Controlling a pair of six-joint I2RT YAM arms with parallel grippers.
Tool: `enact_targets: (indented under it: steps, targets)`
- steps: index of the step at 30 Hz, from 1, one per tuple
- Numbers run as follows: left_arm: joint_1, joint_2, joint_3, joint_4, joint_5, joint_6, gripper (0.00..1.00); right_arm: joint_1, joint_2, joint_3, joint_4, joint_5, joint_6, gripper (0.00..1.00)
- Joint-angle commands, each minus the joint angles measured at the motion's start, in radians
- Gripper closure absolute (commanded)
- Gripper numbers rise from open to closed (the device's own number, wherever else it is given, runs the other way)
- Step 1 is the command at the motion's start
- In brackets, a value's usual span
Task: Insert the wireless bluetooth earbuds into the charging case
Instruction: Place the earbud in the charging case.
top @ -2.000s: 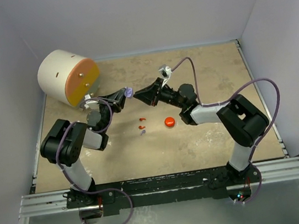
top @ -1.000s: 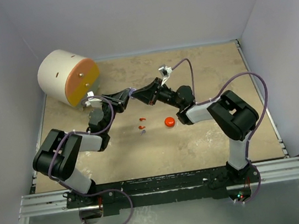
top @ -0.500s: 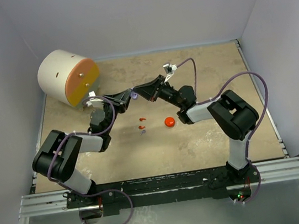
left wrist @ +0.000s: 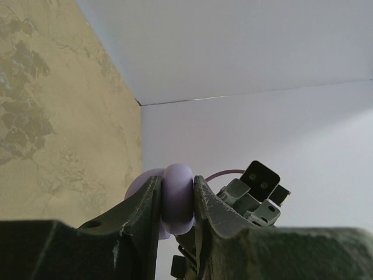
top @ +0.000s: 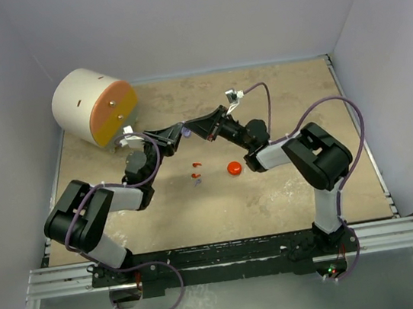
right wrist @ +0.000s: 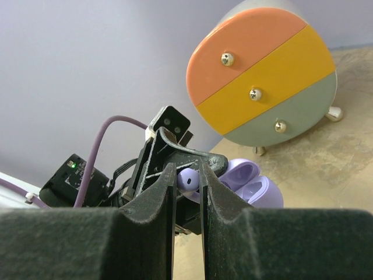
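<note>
Lavender earbud [right wrist: 189,182], pinched in the right gripper [right wrist: 186,172], has closed in on the open lavender case [right wrist: 256,186] clamped by the left gripper [left wrist: 176,185], just beside the striped drum [top: 96,107]; insertion looks imminent. Red earbuds [top: 197,163] lie on the table [top: 290,204], farther from the drum.

two seconds back a clear gap lay between the two arms' tips near the upper centre of the top view; now the left gripper [top: 180,130] and the right gripper [top: 191,130] meet there, so the lavender earbud [right wrist: 189,179] pinched in the right jaws sits right at the lavender charging case [top: 186,133] clamped in the left jaws. the left arm's elbow [top: 69,220] has sunk toward the lower left, and the right arm's elbow [top: 318,156] has swung up and left, its purple cable [top: 338,105] arching higher.
</note>
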Motion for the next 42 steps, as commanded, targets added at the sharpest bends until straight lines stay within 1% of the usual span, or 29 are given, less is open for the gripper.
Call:
enact_targets:
  steps: [1, 42]
  targets:
    - [-0.01, -0.034, 0.032, 0.037, -0.012, 0.021, 1.0, -0.004, -0.011, 0.013, 0.064, 0.028, 0.016, 1.0]
    - [-0.024, -0.047, 0.047, 0.04, -0.019, 0.024, 1.0, -0.014, 0.024, 0.0, 0.076, 0.028, 0.043, 1.0]
